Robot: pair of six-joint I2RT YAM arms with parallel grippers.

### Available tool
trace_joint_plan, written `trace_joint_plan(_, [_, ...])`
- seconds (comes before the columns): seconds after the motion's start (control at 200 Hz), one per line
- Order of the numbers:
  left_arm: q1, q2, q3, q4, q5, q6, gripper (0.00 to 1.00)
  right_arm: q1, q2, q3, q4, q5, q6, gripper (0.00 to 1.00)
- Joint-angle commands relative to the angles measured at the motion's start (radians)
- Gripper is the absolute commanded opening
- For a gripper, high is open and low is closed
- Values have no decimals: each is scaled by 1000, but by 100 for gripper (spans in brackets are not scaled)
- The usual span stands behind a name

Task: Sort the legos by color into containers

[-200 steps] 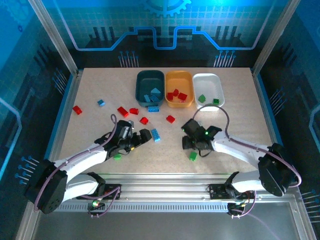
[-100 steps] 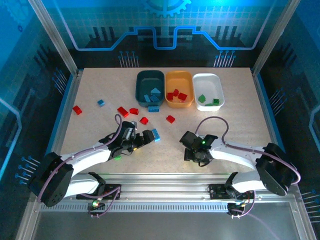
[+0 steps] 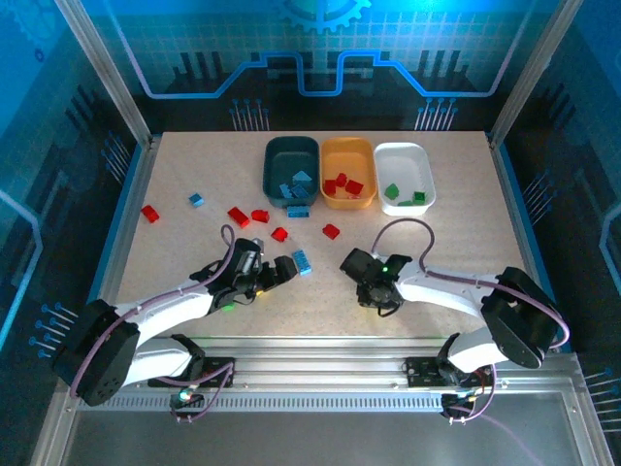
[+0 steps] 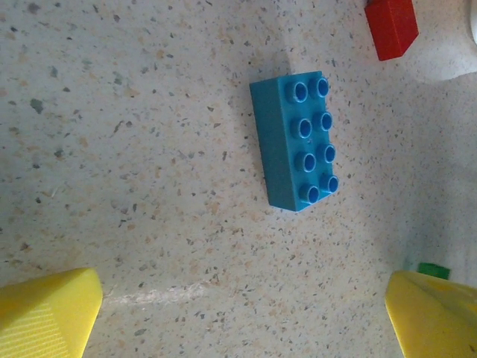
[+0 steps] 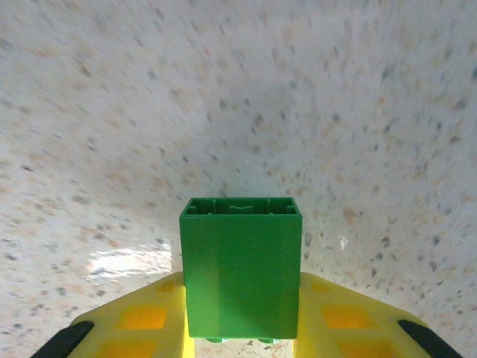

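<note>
Nearest, at the right gripper [image 3: 374, 284]: pinches a green lego [image 5: 240, 268] by its flat sides between yellow pads [image 5: 138, 321], hollow underside facing away, over the speckled tabletop [image 3: 466, 214]. Looks light, rigid and glossy, probably slippery. Best held across smooth walls, not studs.

Beyond, at the left gripper [image 4: 238, 317]: spreads wide, with a blue lego [image 4: 294, 142], eight-studded, lying flat ahead.

Farthest: dark teal tub [image 3: 271, 165], yellow-orange tub [image 3: 347, 144], white tub [image 3: 403, 149], all shallow, rounded plastic.
</note>
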Motion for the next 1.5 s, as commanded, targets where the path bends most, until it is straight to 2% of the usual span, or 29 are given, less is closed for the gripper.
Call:
trace_joint_plan(0.0, [4,-38,69,-92,-37,56,99,-74,-45,109,-56,129,-152,26])
trace_joint_plan(0.15, [74,-115,152,-227,-59,105,99,-314,-15,292,39,125,-404,27])
trace_joint_plan(0.305, [166,-160,249,-412,-107,121,99,-535,200,486,126,23,-535,27])
trace_joint_plan(0.47, [205,-191,295,-542,-117,144,99,-667,449,698,119,-113,-568,28])
trace_joint_plan(0.575, [224,-225,279,-580,-120,124,99,-704,564,829,70,-154,-585,30])
trace_joint_plan(0.665, [239,-240,254,-606,-125,106,99,-721,602,882,52,-169,-592,38])
trace_joint_plan(0.755, [252,-240,220,-622,-127,89,99,-725,592,887,55,-179,-593,57])
trace_joint_plan(0.865, [261,-223,180,-617,-125,73,99,-725,517,833,92,-173,-582,65])
trace_joint_plan(1.005, [262,-190,170,-608,-126,59,95,-694,358,687,159,-200,-546,67])
trace_joint_plan(1.121, [262,-154,177,-597,-132,55,90,-614,231,543,213,-197,-527,67])
trace_joint_plan(1.281, [253,-41,236,-505,-86,68,81,-523,96,347,280,-212,-494,66])
trace_joint_plan(1.396, [259,36,345,-555,-190,88,81,-479,23,257,297,-227,-495,65])
trace_joint_plan(1.496, [338,58,410,-588,-242,73,86,-455,-32,203,312,-228,-499,65])
